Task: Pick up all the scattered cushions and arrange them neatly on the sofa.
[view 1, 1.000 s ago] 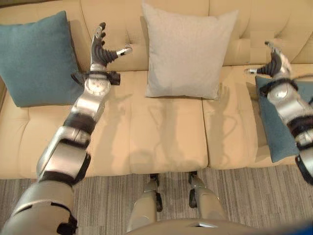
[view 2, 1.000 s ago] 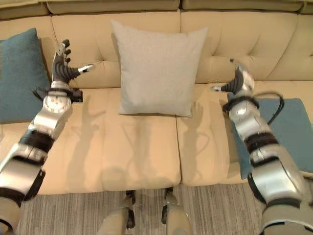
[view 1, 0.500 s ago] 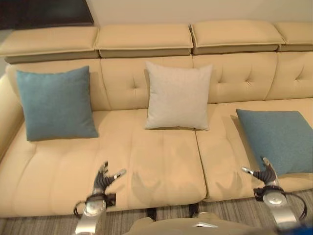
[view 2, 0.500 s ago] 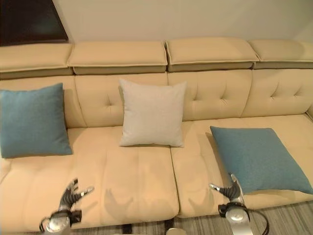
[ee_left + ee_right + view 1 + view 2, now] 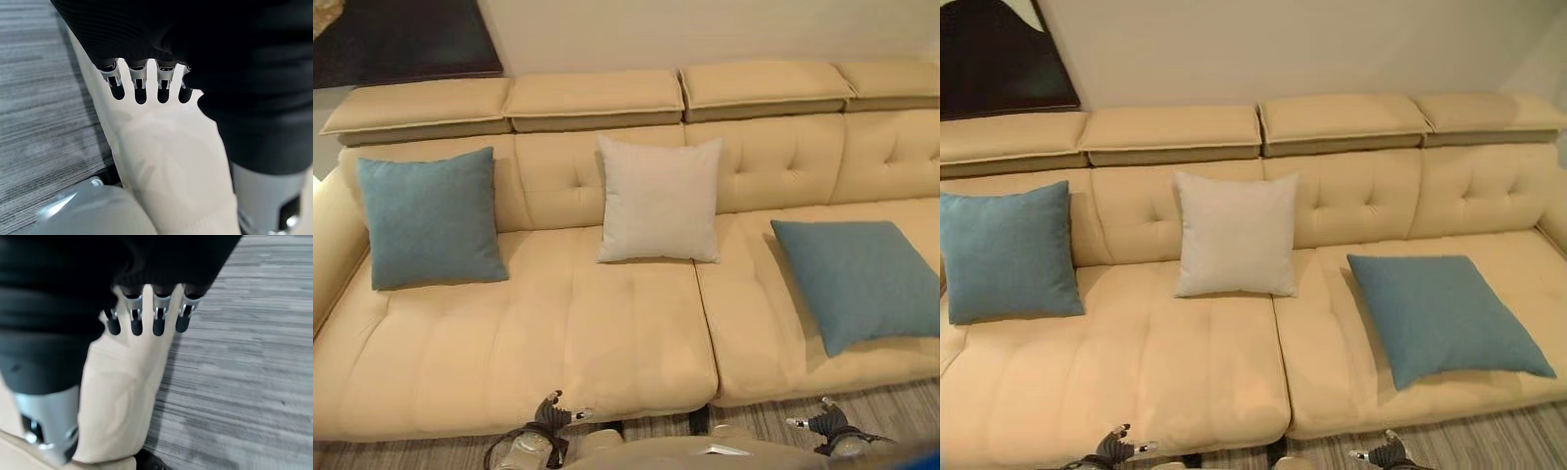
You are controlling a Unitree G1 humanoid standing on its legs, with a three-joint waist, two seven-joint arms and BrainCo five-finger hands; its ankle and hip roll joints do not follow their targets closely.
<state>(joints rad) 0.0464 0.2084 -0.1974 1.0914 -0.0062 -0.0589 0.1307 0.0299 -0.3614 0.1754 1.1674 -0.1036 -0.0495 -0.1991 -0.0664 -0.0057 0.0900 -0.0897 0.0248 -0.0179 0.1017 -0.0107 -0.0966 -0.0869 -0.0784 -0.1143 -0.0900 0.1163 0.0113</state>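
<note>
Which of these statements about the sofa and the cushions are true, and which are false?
1. Three cushions are on the sofa. True.
2. The grey cushion lies flat on the seat. False: it stands against the backrest.
3. The right blue cushion lies flat on the seat. True.
4. The left hand holds a cushion. False: it is open and holds nothing.
5. The left blue cushion lies on the floor. False: it leans against the backrest.
6. The right hand holds nothing. True.
</note>
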